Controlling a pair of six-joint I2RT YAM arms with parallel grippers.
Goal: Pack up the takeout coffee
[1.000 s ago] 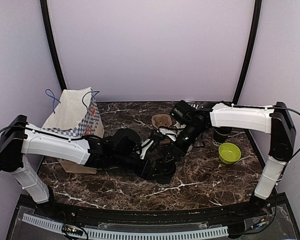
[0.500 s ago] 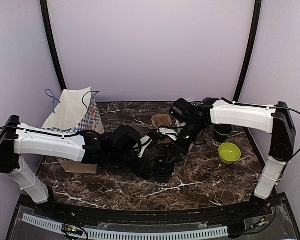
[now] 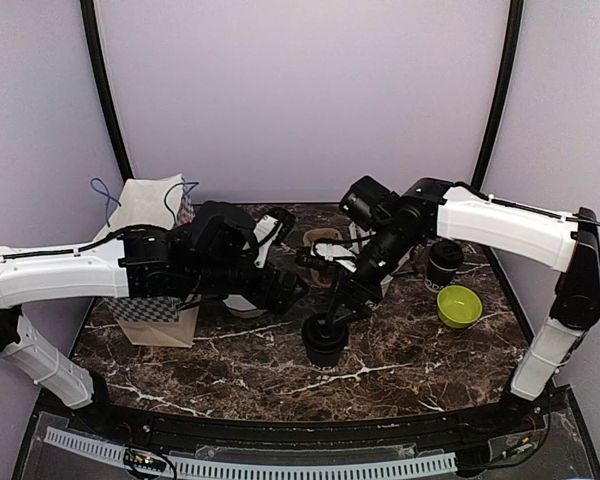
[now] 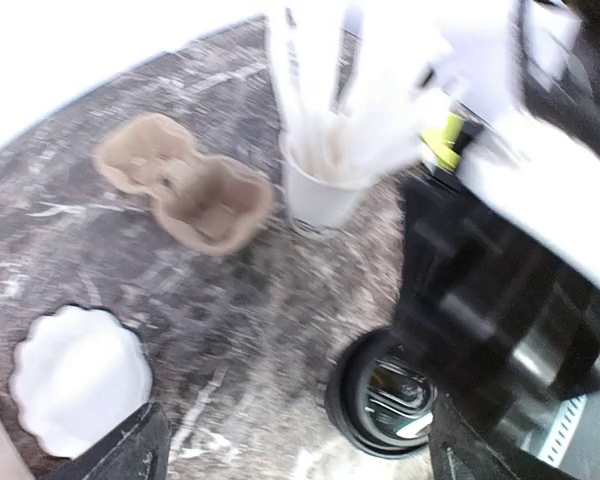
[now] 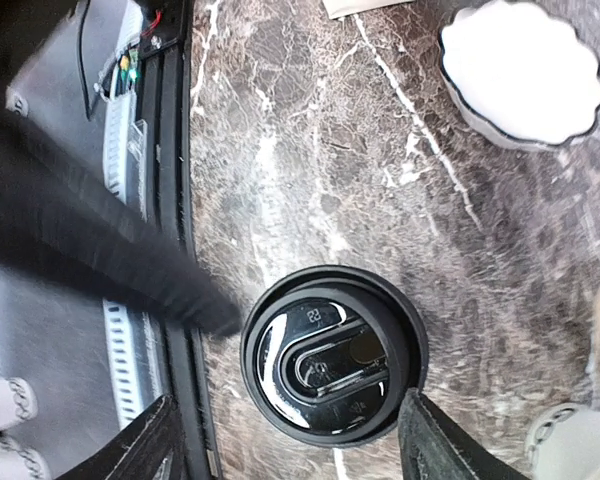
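Observation:
One black lidded coffee cup (image 3: pixel 324 342) stands upright at front centre; it shows in the right wrist view (image 5: pixel 333 355) and the left wrist view (image 4: pixel 388 392). My right gripper (image 3: pixel 332 312) (image 5: pixel 288 425) hangs open just above it, a finger on each side, not touching. A second black lidded cup (image 3: pixel 443 264) stands at the right rear. My left gripper (image 3: pixel 285 290) (image 4: pixel 300 450) is open and empty, left of the front cup. The brown cup carrier (image 3: pixel 323 243) (image 4: pixel 185 185) lies behind.
A paper bag with blue checks (image 3: pixel 145 215) stands at the left. A white scalloped dish (image 4: pixel 75 380) (image 5: pixel 520 70) lies left of the cup. A white cup of straws (image 4: pixel 325 195) stands beside the carrier. A lime-green bowl (image 3: pixel 459 305) sits right.
My left gripper has drawn back up and to the left, away from the front cup, which stays standing. My right gripper has risen a little above that cup.

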